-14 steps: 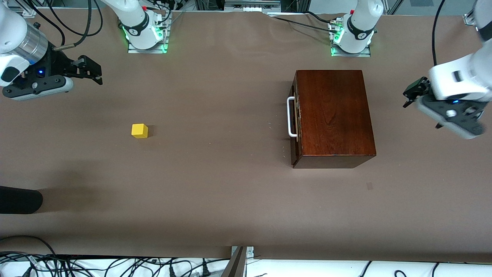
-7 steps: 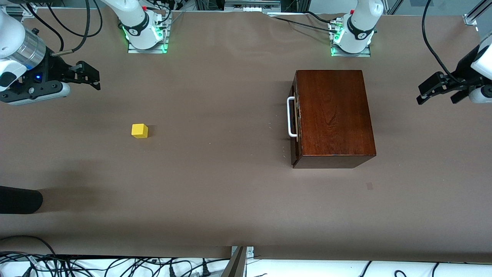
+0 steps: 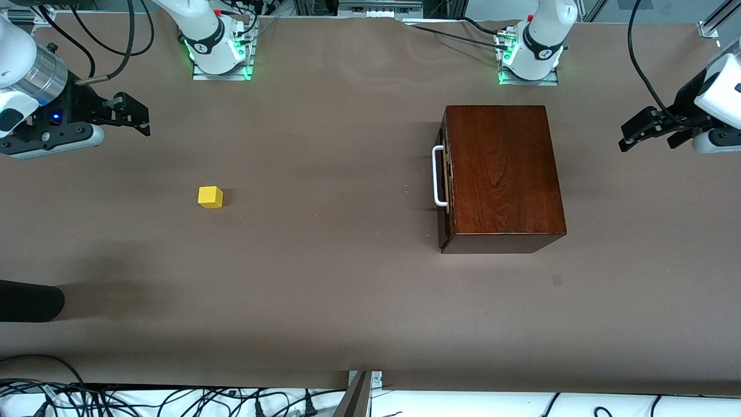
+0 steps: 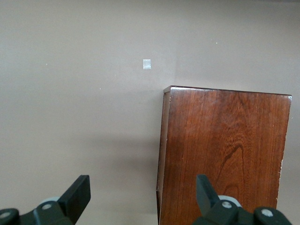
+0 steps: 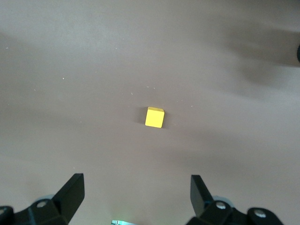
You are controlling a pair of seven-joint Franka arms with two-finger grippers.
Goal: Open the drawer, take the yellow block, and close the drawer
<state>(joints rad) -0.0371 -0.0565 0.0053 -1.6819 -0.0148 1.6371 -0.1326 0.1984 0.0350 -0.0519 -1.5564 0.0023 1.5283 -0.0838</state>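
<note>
Jaws apart, drawer [image 3: 443, 179] seemingly flush.

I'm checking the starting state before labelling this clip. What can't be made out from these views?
- Inside of the drawer: shut within the wooden box in the front view.
- Drawer front and handle: out of the left wrist view, which shows only the box's top.
- Dark object: cut off by the front view's edge.

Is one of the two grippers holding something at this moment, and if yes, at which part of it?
Nothing is held. The left gripper is open over the table beside the wooden box. The right gripper is open above the yellow block, not touching it.
</note>
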